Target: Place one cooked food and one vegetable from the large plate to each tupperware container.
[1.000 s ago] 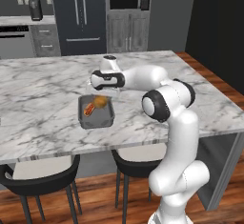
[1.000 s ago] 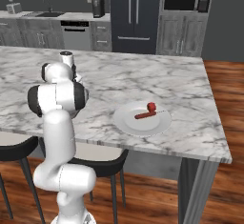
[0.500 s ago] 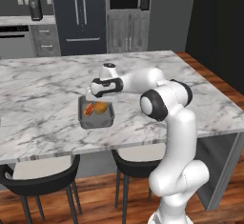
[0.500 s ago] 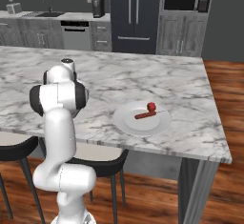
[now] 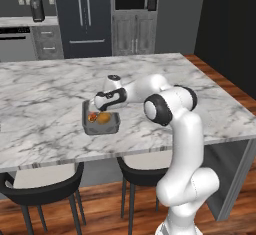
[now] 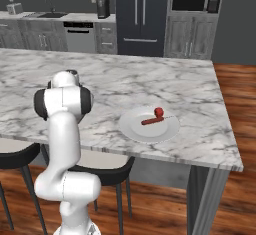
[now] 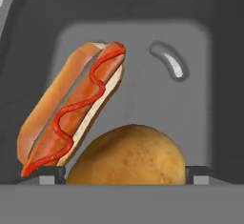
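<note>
**Hand low over the dark tub, potato between the fingertips**

I'm looking across the marble tabletop (image 5: pixel 45 129). The dark grey tub (image 5: pixel 101 119) sits toward its near edge in the left base view, and my arm reaches out over it from the right. The large plate (image 6: pixel 148 125) lies well apart on the tabletop, off to the right of the arm in the right base view, with a sausage (image 6: pixel 150 121) and a small red tomato (image 6: pixel 159 112) on it.

In the tub, a hot dog (image 7: pixel 71 108) lies with its long axis on a slant in the hand view, lower left to upper right, close beside a potato (image 7: pixel 126 155). Whether they touch I cannot tell.

The hand (image 5: pixel 100 101) hangs just above the potato. In the hand view the potato sits straight ahead, between the two fingertips (image 7: pixel 51 173), which stand wide, one at each flank. Whether they press on it or stand clear I cannot tell.

My judgement: this tub has its cooked food and its vegetable. The next pick lies at the plate, to the right; the sausage's long axis runs roughly left-right, so I'd close across it.
</note>
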Tool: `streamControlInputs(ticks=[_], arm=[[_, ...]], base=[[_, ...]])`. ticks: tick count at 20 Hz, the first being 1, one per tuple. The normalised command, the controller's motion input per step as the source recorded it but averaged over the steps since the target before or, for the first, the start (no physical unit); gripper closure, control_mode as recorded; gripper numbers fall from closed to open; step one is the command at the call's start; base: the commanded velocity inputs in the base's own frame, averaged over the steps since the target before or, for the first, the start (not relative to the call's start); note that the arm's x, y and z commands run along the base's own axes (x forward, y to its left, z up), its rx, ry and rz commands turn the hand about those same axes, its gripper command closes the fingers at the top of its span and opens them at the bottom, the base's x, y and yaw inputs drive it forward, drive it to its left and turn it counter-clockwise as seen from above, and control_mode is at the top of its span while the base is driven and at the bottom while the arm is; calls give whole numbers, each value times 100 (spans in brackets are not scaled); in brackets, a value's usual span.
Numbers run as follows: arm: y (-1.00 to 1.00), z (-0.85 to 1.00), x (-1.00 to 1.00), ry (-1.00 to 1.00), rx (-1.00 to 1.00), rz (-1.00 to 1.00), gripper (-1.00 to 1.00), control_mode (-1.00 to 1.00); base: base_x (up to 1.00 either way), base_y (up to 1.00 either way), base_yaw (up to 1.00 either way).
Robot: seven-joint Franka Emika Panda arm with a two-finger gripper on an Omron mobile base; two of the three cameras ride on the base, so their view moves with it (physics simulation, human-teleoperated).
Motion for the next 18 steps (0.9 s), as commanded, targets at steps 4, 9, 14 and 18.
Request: streamControlInputs(ticks=[4, 9, 14, 18], arm=[[13, -40, 49, -9, 0, 10, -100, -100], [0, -13, 35, -14, 0, 8, -100, -100], [0, 7, -7, -2, 0, 2, -100, -100], [-7, 31, -29, 0, 0, 0, -100, -100]], base=[[0, 0, 0], [0, 0, 0], [0, 0, 0], [0, 0, 0]])
